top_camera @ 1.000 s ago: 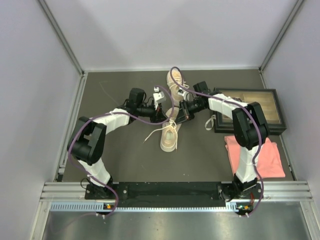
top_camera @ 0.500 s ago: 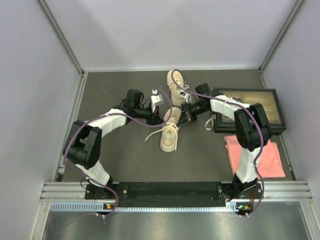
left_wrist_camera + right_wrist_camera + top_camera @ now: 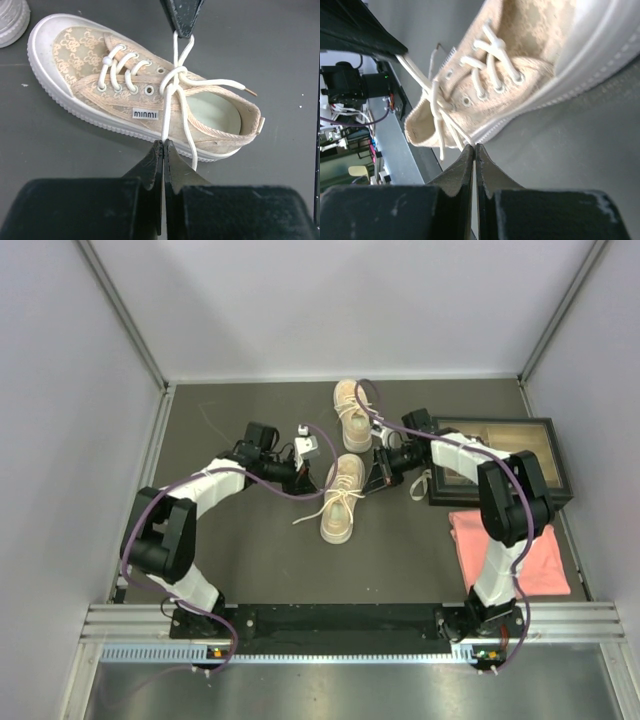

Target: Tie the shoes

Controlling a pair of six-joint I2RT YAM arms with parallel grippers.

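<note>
Near shoe (image 3: 342, 502), lying between the arms beside its mate (image 3: 352, 412): left gripper (image 3: 163, 148) and right gripper (image 3: 473, 150), each pinched together on one strand of lace (image 3: 187, 131), are holding both strands taut on opposite sides, seemingly cinching the half-formed knot (image 3: 172, 77).

Near shoe (image 3: 342, 502) flanked mid-counter (image 3: 250, 540).
The far shoe (image 3: 352, 412) lies behind it. The left end effector (image 3: 163, 145) is at its left side and the right end effector (image 3: 474, 147) at its right. A frame (image 3: 500, 423) sits far right, with a cloth (image 3: 510, 552) in front of it.
</note>
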